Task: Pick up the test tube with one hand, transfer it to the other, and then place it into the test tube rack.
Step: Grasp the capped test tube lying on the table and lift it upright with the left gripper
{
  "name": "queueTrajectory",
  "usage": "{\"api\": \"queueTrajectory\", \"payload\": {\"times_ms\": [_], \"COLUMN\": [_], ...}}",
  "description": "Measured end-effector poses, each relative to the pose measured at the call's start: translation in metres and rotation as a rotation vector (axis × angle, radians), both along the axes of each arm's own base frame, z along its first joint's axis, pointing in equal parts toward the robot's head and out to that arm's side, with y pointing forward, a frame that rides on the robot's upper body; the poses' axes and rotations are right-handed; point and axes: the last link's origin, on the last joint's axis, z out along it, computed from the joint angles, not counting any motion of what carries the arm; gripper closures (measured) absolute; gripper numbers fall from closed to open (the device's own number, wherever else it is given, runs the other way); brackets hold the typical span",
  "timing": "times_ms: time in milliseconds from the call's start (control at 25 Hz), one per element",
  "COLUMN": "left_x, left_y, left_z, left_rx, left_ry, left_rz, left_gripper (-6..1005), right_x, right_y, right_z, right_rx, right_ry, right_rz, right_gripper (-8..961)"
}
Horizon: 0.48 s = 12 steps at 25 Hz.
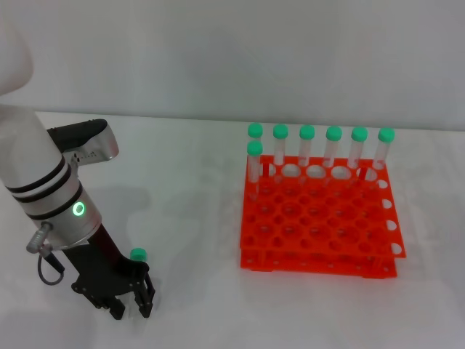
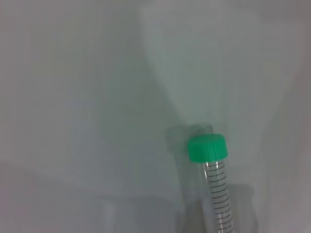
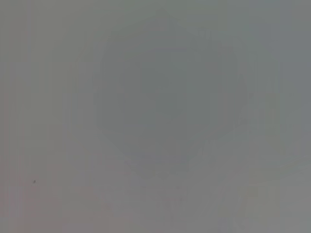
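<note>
The left gripper [image 1: 133, 305], on the wrist with the green light, is lowered to the white table [image 1: 189, 218] near its front-left corner, and the test tube [image 2: 212, 180] is seen lying there with its green cap [image 1: 138, 254] showing just beside the black fingers; those fingers are part open, not pressed on the tube. The orange-red test tube rack [image 1: 320, 225] stands well apart toward the right side, with seven green-capped tubes [image 1: 306, 145] upright along its far edge. The right gripper is not seen.
</note>
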Motion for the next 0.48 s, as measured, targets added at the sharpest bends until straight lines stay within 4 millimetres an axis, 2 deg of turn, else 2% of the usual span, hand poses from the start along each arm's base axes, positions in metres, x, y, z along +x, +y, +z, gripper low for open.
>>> {"api": "queueTrajectory", "payload": {"times_ms": [200,480], "left_x": [-0.0005,-0.0047], "left_y": [0.0001,-0.0012], "left_z": [-0.0005,-0.0007], "left_rx": [0.000,-0.006], "left_ry": [0.001,0.001], "left_rz": [-0.004,-0.020], "left_gripper": [531,600], "right_x": [0.0012,0.0027], "right_y": [-0.0006,-0.0018], "right_z": [0.0008,0.0020], "right_rx": [0.001,0.005], "right_ry": [-0.001,-0.001], "right_rz": [-0.003,-0.004], "right_gripper": [113,113]}}
